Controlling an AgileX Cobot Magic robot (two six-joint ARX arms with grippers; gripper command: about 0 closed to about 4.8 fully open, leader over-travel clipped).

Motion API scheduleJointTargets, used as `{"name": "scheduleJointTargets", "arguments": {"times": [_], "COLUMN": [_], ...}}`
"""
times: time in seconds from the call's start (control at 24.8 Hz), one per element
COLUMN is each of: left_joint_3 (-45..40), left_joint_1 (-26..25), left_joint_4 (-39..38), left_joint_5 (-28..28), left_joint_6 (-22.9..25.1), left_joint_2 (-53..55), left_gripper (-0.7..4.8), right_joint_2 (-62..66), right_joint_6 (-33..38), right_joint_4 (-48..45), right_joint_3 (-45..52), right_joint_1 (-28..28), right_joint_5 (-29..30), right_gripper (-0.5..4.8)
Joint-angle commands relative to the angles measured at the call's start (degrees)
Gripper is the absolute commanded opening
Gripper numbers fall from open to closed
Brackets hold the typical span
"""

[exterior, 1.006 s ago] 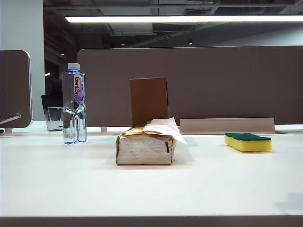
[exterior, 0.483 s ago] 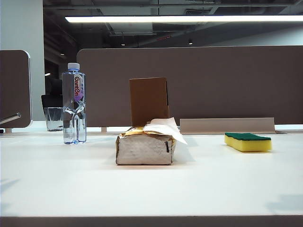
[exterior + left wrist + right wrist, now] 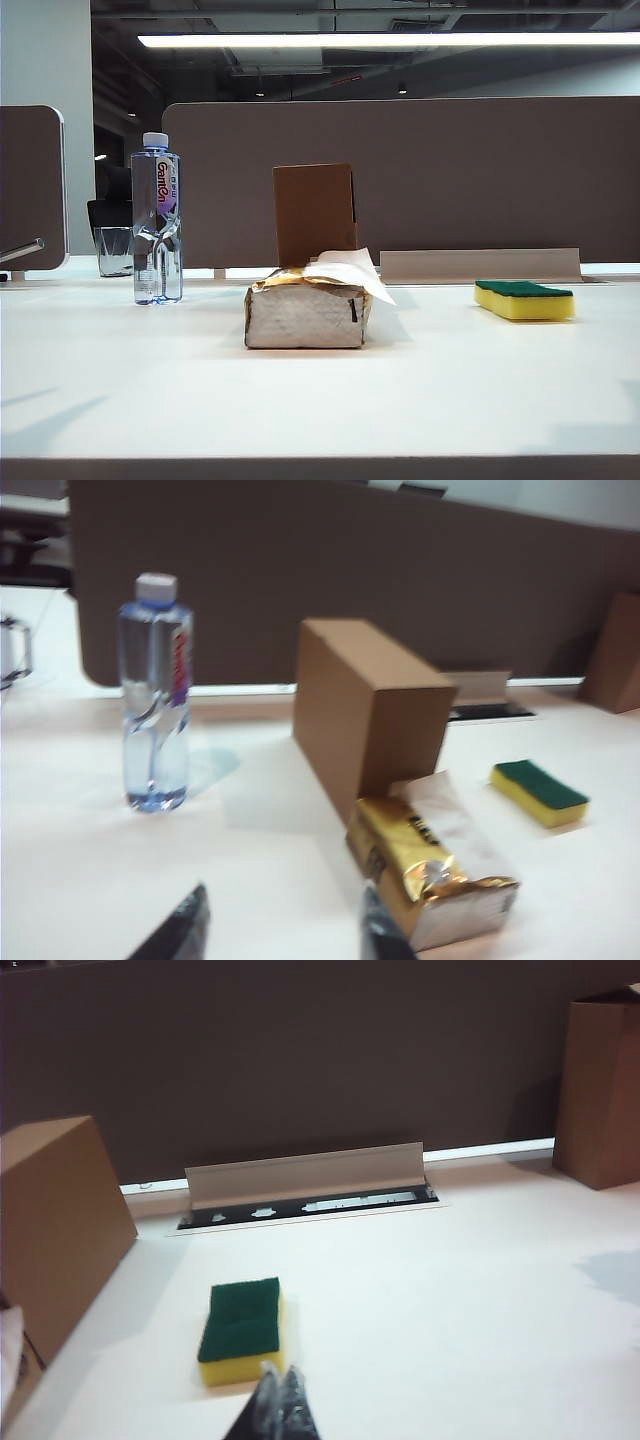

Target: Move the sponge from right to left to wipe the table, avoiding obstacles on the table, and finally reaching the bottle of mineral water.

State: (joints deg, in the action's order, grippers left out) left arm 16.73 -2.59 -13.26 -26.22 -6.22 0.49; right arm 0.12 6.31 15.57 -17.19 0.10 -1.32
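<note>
The yellow sponge (image 3: 524, 300) with its green face up lies on the right of the white table (image 3: 450, 380). In the middle stand the obstacles: the tissue pack (image 3: 308, 315) and, behind it, the upright cardboard box (image 3: 314, 213). The bottle of mineral water (image 3: 157, 220) stands at the left. Neither gripper shows in the exterior view. My left gripper (image 3: 283, 920) is open over bare table, short of the tissue pack (image 3: 430, 880) and the bottle (image 3: 155, 695). My right gripper (image 3: 280, 1388) is shut and empty, just short of the sponge (image 3: 240, 1330).
A short clear glass (image 3: 114, 250) stands behind the bottle. A grey cable flap (image 3: 480, 265) runs along the back edge, in front of brown partition panels. Another brown box (image 3: 600, 1090) stands at the far right in the right wrist view.
Nothing on the table has moved. Faint shadows along the table's front have shifted: one has spread at the lower left, and the one at the lower right has spread and reaches higher.
</note>
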Motion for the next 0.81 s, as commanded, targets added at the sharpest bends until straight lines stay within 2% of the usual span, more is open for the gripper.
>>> {"name": "scheduleJointTargets", "arguments": {"times": [0.04, 0.24, 0.44, 0.52, 0.56, 0.72, 0.81], "left_joint_3": [1.79, 3.13, 3.96, 5.35, 5.9, 8.07, 9.11], "left_joint_1": [0.0, 0.02, 0.02, 0.02, 0.02, 0.02, 0.02], "left_joint_4": [-0.2, -1.84, -3.06, -3.41, -3.5, -4.0, -4.44], "left_joint_5": [-2.93, -4.94, -7.28, -8.76, -8.76, -9.97, -12.02], "left_joint_6": [-3.1, -4.35, -5.01, -5.07, -5.07, -4.98, -5.01], "left_joint_2": [0.07, 0.98, 1.97, 2.95, 3.39, 5.49, 7.06], "left_gripper": [1.94, 1.94, 1.94, 1.94, 1.94, 1.94, 1.94], "right_joint_2": [0.74, 7.67, 17.11, 24.76, 27.28, 36.26, 40.89], "right_joint_6": [3.34, 4.42, 4.46, 5.16, 6.1, 8.87, 8.9], "right_joint_4": [2.51, 4.87, 5.68, 5.68, 5.75, 6.8, 8.33], "right_joint_3": [-2.4, -8.63, -15.67, -20.2, -21.53, -26.38, -29.11], "right_joint_1": [0.02, 0.0, -0.02, -0.04, -0.04, -0.07, -0.07], "right_joint_5": [0.24, 3.89, 5.84, 10.8, 12.04, 14.21, 14.91], "right_gripper": [-0.09, -0.03, 0.57, 0.65, 0.85, 2.88, 3.53]}}
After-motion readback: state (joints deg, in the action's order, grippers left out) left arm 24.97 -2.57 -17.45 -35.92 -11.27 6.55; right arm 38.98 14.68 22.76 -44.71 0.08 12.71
